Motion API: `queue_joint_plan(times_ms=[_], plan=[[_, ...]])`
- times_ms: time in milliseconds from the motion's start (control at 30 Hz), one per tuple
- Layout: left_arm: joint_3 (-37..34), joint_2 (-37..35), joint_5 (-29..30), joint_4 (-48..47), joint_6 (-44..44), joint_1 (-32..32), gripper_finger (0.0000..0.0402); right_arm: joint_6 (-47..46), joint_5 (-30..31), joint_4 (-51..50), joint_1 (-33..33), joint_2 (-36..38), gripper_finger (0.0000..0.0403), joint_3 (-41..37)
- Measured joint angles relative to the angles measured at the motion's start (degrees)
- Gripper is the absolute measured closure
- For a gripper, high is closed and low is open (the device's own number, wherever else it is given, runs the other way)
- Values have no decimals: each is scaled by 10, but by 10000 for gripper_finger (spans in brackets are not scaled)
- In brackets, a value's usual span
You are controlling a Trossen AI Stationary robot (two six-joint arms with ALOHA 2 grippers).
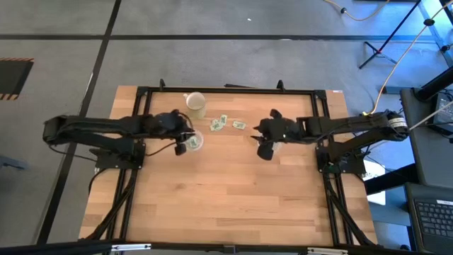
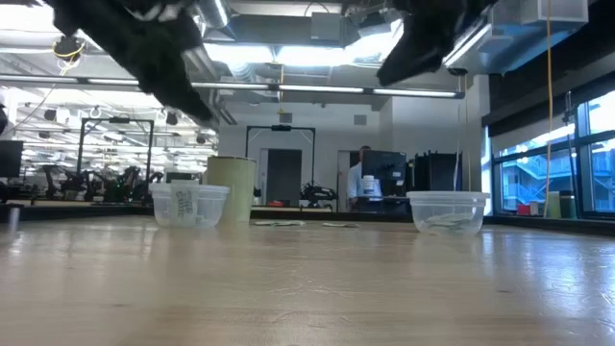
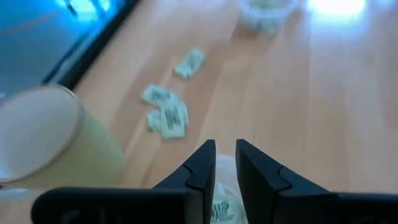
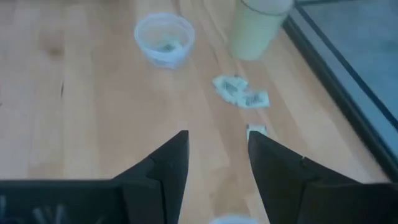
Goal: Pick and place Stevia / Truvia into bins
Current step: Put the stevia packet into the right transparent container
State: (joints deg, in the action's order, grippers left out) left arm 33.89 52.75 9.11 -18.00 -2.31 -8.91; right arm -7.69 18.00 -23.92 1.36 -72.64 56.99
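Left gripper (image 3: 225,163) over a small round clear plastic cup (image 1: 192,142).
Its fingers stand slightly parted, holding nothing; right gripper (image 4: 217,155) hovers partly open near pale green paper packets (image 1: 219,122).

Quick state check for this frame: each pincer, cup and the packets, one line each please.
Left pincer: slightly open, above the left clear cup.
Right pincer: open, empty, raised off the table.
Left clear cup: upright, packets inside.
Right clear cup: upright, packets inside.
Cream cup: upright.
Loose packets: flat on table.

two clear cups (image 2: 190,205), one cream cup (image 2: 232,188)
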Motion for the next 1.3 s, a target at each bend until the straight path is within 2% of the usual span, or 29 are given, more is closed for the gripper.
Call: queue_joint_plan(times_ms=[200, 333, 433, 600, 767, 867, 1067, 1300], plan=[[0, -106, 4, -22, 0, 0, 343, 65, -35, 16, -69, -35, 233, 0], [0, -164, 18, -20, 5, 0, 343, 104, -76, 48, -105, -94, 233, 0], [-4, -200, 19, -15, 11, 0, 343, 128, -77, 64, -125, -147, 233, 0], [-69, -275, 19, 48, -3, -12, 343, 170, -77, 91, -157, -228, 233, 0], [-119, -343, 14, 79, -30, -30, 343, 170, -77, 129, -189, -278, 233, 0], [-141, -375, 16, 77, -26, -33, 343, 170, -84, 139, -203, -294, 233, 0], [-185, -419, 22, 95, -38, -33, 343, 132, -160, 154, -221, -301, 233, 0], [-213, -436, 32, 109, -40, -33, 343, 100, -163, 166, -222, -301, 233, 0]])
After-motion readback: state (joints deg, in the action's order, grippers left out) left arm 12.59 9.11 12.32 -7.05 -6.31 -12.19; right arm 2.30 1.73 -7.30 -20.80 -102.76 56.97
